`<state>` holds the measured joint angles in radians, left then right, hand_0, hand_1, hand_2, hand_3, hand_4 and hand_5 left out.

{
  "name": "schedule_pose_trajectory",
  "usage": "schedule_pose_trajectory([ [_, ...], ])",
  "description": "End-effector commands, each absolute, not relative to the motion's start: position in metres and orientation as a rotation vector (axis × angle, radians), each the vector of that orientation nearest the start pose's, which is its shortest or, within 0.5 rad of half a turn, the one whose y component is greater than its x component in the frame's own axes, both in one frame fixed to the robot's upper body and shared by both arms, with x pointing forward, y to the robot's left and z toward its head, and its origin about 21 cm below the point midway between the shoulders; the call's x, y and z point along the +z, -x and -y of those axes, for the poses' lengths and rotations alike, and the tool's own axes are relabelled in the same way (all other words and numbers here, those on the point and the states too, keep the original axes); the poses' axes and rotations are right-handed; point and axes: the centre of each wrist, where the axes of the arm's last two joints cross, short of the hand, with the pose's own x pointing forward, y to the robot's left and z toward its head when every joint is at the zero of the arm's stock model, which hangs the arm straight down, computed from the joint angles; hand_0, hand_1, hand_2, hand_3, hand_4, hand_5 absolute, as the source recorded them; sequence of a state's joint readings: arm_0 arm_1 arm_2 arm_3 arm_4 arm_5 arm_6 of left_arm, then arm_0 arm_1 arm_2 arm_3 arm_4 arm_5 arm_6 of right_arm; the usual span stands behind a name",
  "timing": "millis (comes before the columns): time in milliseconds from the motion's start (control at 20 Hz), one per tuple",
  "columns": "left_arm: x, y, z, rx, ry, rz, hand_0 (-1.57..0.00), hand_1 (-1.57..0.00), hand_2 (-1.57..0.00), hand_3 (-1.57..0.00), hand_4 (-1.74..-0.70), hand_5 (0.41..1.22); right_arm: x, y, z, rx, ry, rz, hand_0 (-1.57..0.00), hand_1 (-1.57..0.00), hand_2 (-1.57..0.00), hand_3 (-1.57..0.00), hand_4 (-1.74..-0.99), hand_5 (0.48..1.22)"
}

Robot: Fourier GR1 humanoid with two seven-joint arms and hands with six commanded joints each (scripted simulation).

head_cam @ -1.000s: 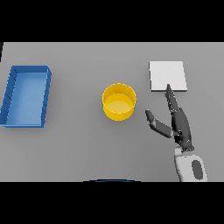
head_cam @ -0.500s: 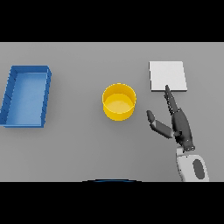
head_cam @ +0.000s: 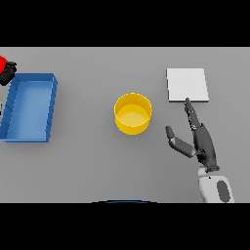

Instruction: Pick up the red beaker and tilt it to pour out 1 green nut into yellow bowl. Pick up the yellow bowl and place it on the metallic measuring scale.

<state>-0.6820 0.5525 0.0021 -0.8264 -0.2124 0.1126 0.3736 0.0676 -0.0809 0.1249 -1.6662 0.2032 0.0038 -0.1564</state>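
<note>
red beaker (head_cam: 3,62): one, only a sliver showing at the far left edge of the table, beyond the far left corner of the blue tray (head_cam: 51,108). left hand (head_cam: 7,73): dark fingers show right against the beaker at that edge; cannot tell whether they are wrapped round it or loose.

yellow bowl (head_cam: 133,113): one, upright near the middle of the table (head_cam: 97,161), well apart from the beaker. inside looks plain yellow; no nut can be made out.

scale (head_cam: 187,85): one pale square plate, to the right of the bowl and a little farther back, not touching it.

blue tray: one, rectangular, on the left side, nothing seen inside.

right hand (head_cam: 202,144): one, near the right side, fingers straight and pointing at the scale's near edge, thumb spread toward the bowl, holding nothing. fingertips just short of the scale.
</note>
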Motion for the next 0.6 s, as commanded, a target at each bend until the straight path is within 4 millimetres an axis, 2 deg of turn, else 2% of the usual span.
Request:
schedule_pose_trajectory([
  [0,0.096,-0.396,-0.352,-0.258,-0.758,1.108,-1.57,-1.57,-1.57,-1.57,-1.74,1.050,0.009,-0.229,0.222,0.316,0.109,1.760,0.00,0.00,0.00,0.00,-1.167,0.675],
  [100,0.093,-0.386,-0.350,-0.238,-0.747,1.085,-1.57,-1.57,-1.57,-1.57,-1.74,0.925,0.011,-0.230,0.222,0.315,0.116,1.752,0.00,0.00,0.00,0.00,-1.157,0.671],
  [150,0.097,-0.384,-0.348,-0.224,-0.742,1.067,-1.57,-1.57,-1.57,-1.57,-1.66,0.868,0.010,-0.230,0.220,0.314,0.109,1.746,0.00,0.00,0.00,0.00,-1.155,0.669],
  [200,0.102,-0.380,-0.345,-0.246,-0.726,1.075,-1.57,-1.57,-1.53,-1.53,-1.52,0.818,0.010,-0.232,0.218,0.309,0.100,1.744,0.00,0.00,0.00,0.00,-1.155,0.670],
  [250,0.104,-0.377,-0.345,-0.307,-0.695,1.092,-1.47,-1.34,-1.28,-1.32,-1.37,0.774,0.010,-0.232,0.218,0.307,0.104,1.739,0.00,0.00,0.00,0.00,-1.153,0.670],
  [350,0.107,-0.368,-0.350,-0.341,-0.600,1.097,-0.94,-0.86,-0.82,-0.84,-1.13,0.705,0.012,-0.233,0.218,0.308,0.112,1.755,0.00,0.00,0.00,0.00,-1.149,0.670],
  [450,0.110,-0.365,-0.352,-0.387,-0.558,1.065,-0.60,-0.55,-0.52,-0.54,-0.98,0.664,0.008,-0.231,0.221,0.304,0.109,1.759,0.00,0.00,0.00,0.00,-1.153,0.670],
  [550,0.109,-0.362,-0.353,-0.448,-0.587,1.030,-0.38,-0.35,-0.33,-0.34,-0.88,0.644,0.010,-0.232,0.221,0.302,0.104,1.761,0.00,0.00,0.00,0.00,-1.155,0.669],
])
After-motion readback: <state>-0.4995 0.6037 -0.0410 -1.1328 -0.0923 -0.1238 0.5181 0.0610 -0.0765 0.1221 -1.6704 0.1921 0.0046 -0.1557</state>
